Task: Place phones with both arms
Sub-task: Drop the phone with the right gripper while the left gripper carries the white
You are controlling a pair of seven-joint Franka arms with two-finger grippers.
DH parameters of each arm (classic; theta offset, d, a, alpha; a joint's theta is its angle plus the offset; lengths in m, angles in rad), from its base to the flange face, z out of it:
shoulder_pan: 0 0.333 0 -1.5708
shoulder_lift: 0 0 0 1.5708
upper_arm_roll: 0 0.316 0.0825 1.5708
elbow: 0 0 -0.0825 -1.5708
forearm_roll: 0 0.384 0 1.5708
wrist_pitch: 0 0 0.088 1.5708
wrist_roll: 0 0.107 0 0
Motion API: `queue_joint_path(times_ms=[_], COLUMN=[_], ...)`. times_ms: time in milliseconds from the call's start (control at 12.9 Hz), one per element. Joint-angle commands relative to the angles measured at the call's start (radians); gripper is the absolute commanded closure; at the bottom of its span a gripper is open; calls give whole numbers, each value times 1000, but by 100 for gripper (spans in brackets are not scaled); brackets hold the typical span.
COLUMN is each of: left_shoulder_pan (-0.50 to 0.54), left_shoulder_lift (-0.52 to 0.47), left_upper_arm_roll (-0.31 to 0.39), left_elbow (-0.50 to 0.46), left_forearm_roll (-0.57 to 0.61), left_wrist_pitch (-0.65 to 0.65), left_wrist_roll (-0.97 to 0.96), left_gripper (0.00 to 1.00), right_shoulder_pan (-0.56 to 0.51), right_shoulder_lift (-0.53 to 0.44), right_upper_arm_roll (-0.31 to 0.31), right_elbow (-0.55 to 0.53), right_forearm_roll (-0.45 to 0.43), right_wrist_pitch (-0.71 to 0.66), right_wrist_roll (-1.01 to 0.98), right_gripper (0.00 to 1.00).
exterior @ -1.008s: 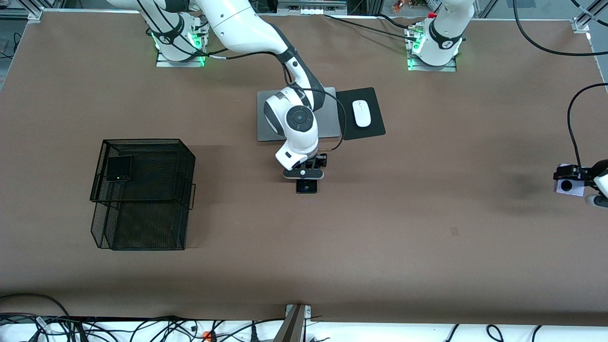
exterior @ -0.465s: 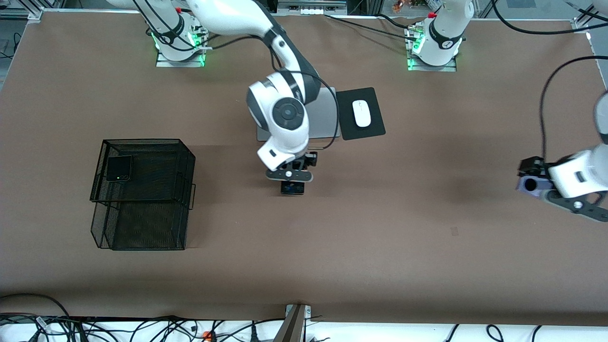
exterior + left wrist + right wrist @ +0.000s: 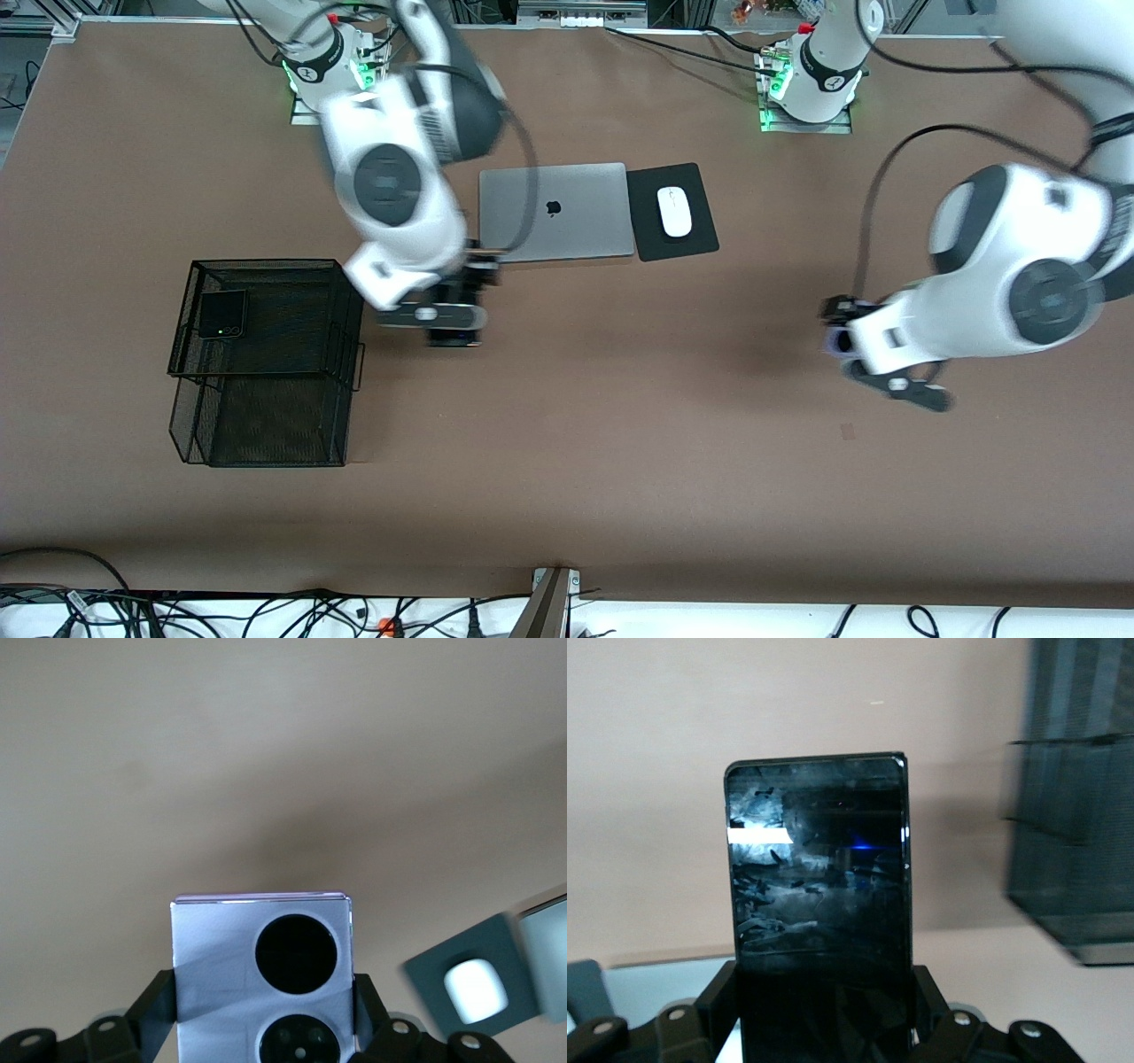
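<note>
My right gripper (image 3: 454, 330) hangs over the table just beside the black mesh basket (image 3: 266, 416). It is shut on the long black slab phone (image 3: 818, 877), which sticks out past the fingers (image 3: 716, 997). My left gripper (image 3: 840, 337) is over bare table toward the left arm's end. It is shut on the lilac-white flip phone (image 3: 213, 948), whose two black circles face the wrist camera. The small black flip phone (image 3: 221, 314) lies on the basket's upper tier, in the corner away from the right gripper.
A closed grey laptop (image 3: 555, 211) lies in the middle of the table near the bases. Beside it a white mouse (image 3: 674, 212) rests on a black mat (image 3: 700, 239). The basket's mesh wall (image 3: 1081, 842) stands close to the slab phone.
The right arm has swung from in front of the laptop toward the basket, carrying the slab phone. The left arm has come in from the table's end toward the middle with the lilac phone.
</note>
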Motion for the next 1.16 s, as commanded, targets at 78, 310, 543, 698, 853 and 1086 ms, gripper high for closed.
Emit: queue_joint_path(times_ms=[78, 310, 543, 698, 853, 1086], left_shoulder_pan=[-113, -242, -364, -433, -500, -640], left_shoulder_lift=[92, 145, 201, 239, 276, 308], left_upper_arm_roll=[14, 15, 18, 23, 52, 190], left_elbow=[21, 21, 21, 23, 23, 35], left_forearm_roll=[-84, -82, -79, -73, -67, -67], left_wrist_pitch=[139, 278, 470, 597, 703, 724], left_wrist_roll=[-150, -350, -491, -546, -559, -623], left_gripper=[75, 75, 75, 75, 75, 73], right_shoulder_pan=[9, 9, 9, 6, -10, -10], right_shoulder_lift=[-204, -367, -435, -406, -369, -279], right_upper_arm_roll=[-112, -161, -211, -242, -245, -242], right_elbow=[-274, -517, -702, -776, -796, -793], right_forearm_roll=[-58, -167, -215, -210, -206, -140], right_wrist_pitch=[34, 196, 377, 508, 569, 620], right_wrist_roll=[-185, -286, -357, -424, -434, -434], right_gripper=[100, 100, 100, 100, 100, 100])
